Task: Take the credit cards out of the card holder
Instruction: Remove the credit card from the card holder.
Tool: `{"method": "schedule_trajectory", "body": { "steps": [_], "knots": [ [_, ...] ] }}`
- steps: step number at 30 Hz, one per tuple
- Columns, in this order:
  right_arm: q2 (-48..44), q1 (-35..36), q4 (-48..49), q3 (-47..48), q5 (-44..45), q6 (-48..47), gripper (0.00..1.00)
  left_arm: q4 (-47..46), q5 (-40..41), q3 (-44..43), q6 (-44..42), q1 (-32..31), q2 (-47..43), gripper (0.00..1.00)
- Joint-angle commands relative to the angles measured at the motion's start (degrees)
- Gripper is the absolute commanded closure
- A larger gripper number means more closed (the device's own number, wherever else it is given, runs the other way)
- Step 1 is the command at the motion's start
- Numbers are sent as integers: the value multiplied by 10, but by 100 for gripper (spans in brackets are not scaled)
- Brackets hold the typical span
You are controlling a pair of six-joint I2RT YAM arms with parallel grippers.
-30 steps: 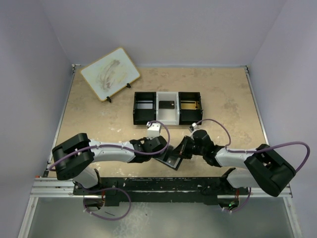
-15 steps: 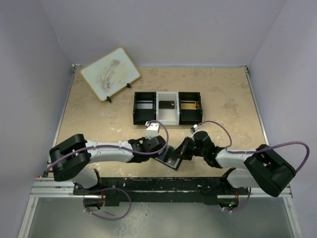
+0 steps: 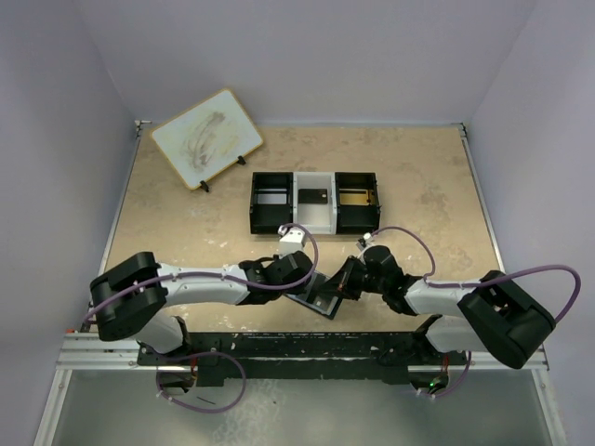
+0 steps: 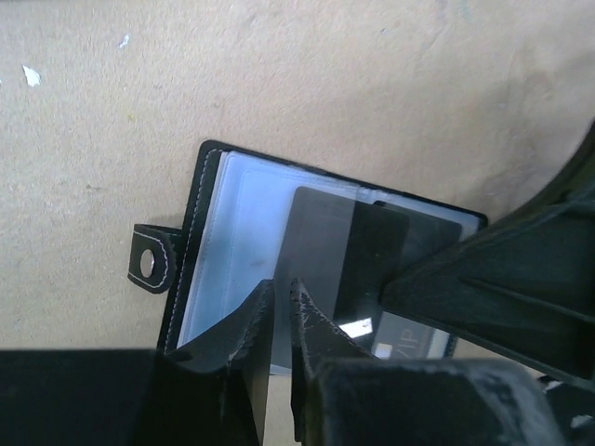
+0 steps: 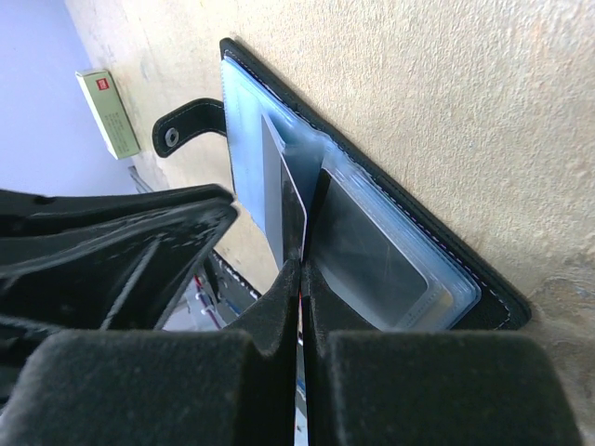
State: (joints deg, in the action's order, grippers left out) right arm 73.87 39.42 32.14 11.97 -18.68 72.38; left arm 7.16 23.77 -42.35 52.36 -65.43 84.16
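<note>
The card holder (image 3: 323, 300) lies open on the table between both grippers, black outside and pale blue-grey inside (image 4: 218, 232), its snap tab (image 4: 149, 263) out to one side. A dark credit card (image 4: 321, 242) sticks partway out of a clear sleeve. My right gripper (image 5: 299, 265) is shut on that card's edge (image 5: 282, 195), next to the holder's sleeves (image 5: 418, 251); from above it (image 3: 347, 282) is at the holder's right. My left gripper (image 4: 279, 286) is nearly shut with nothing between its fingers, its tips over the pale inside, at the holder's left (image 3: 299, 282).
A black-and-white three-compartment tray (image 3: 253, 203) stands behind, with a dark card (image 3: 312, 197) in its middle part. A white-and-red little box (image 3: 292, 237) shows in the right wrist view (image 5: 110, 113). A small whiteboard (image 3: 206, 137) leans at the back left.
The left arm has shifted slightly. The card holder and the right gripper stay about where they were.
</note>
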Motion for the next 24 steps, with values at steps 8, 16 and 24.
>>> {"method": "schedule_trajectory", "body": {
  "steps": [8, 16, 24],
  "knots": [
    [3, 1, 39, -1, 8, 4, 100, 7, 12, 0, 14, -1, 52, 96],
    [8, 1, 40, 4, 9, -4, 89, 13, 10, -1, 12, -1, 56, 98],
    [47, 2, 106, 5, 0, 6, 84, 17, 13, -3, 12, -1, 50, 99]
  ]
}}
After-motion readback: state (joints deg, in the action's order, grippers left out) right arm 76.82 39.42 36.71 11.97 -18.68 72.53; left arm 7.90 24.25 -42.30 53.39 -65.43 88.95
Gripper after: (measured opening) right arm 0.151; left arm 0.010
